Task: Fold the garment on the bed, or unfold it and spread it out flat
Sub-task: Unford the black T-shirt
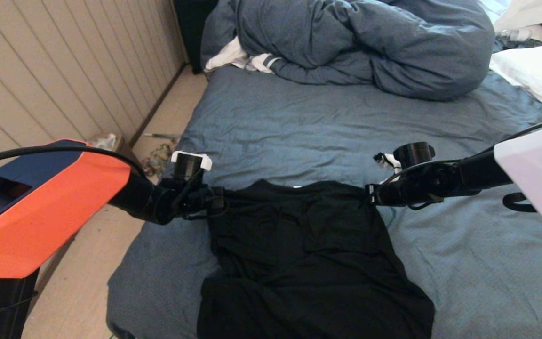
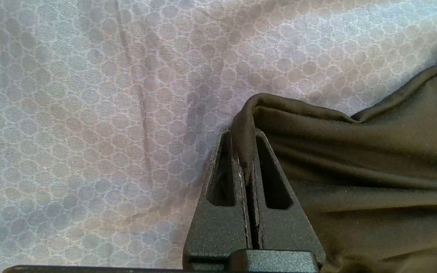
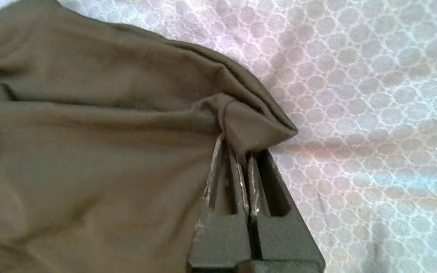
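Black garment (image 1: 308, 263) lies on the bed (image 1: 464, 263), lower centre of the head frame, wrinkled. Its near part spreads wide to the bottom edge; its far edge runs across mid-frame between the two arms. Blue-grey sheet shows on both sides of it and beyond.

Left gripper (image 1: 218, 201) at centre-left of the head frame, at the shirt's far left corner. Left wrist view: jaws pressed together on a bunched fold of the black fabric (image 2: 374, 182), which rises up out of the fingertips (image 2: 241, 151); patterned sheet (image 2: 89, 132) fills the left of that frame.

Right gripper (image 1: 372, 195) at centre-right, at the shirt's far right corner. Right wrist view: jaws closed, pinching a corner of cloth (image 3: 89, 151) that pokes out past the tips (image 3: 241, 159); sheet (image 3: 374, 113) on the right of that frame.

Small white bit, maybe a label, at the middle of the shirt's far edge (image 1: 297, 187).

Beyond: bare wrinkled sheet, then a bunched blue-grey duvet (image 1: 370, 42) across the top of the frame. White-and-striped cloth (image 1: 238, 59) tucked at its left end. White pillow (image 1: 534, 70) at upper right. Panelled wall (image 1: 64, 70) and floor (image 1: 167, 117) at left.
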You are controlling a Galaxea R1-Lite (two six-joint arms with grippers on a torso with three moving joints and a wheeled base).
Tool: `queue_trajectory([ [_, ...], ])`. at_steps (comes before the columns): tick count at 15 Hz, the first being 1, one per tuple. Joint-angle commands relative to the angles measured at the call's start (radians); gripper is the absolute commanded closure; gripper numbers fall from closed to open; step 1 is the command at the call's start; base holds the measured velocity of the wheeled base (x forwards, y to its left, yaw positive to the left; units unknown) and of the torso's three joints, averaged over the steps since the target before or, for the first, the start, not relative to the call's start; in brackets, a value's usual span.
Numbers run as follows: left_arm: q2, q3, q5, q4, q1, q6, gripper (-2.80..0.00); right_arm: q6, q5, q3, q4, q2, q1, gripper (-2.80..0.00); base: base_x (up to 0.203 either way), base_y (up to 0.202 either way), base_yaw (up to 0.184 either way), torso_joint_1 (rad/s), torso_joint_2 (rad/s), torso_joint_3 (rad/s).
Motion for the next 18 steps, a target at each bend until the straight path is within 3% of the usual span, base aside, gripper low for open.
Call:
queue_trajectory([
  [1, -0.006, -0.011, 0.002, -0.001, 0.000, -0.001, 0.00, 0.005, 0.003, 0.000, -0.008, -0.011, 0.003, 0.00, 0.000, 0.000, 0.000, 0.000, 0.00, 0.000],
  [6, -0.056, -0.074, 0.043, 0.018, 0.000, 0.002, 0.00, 0.011, -0.011, -0.008, -0.068, -0.084, 0.023, 0.00, 0.000, 0.000, 0.000, 0.000, 0.00, 0.000],
  [10, -0.091, -0.119, 0.047, 0.063, 0.001, 0.002, 0.00, 0.010, -0.096, -0.056, -0.072, -0.080, 0.039, 0.00, 0.000, 0.000, 0.000, 0.000, 0.00, 0.000],
  [18, -0.052, -0.324, 0.071, 0.173, 0.010, 0.003, 0.00, 0.002, -0.173, -0.148, -0.147, -0.046, 0.050, 0.00, 0.000, 0.000, 0.000, 0.000, 0.00, 0.000],
])
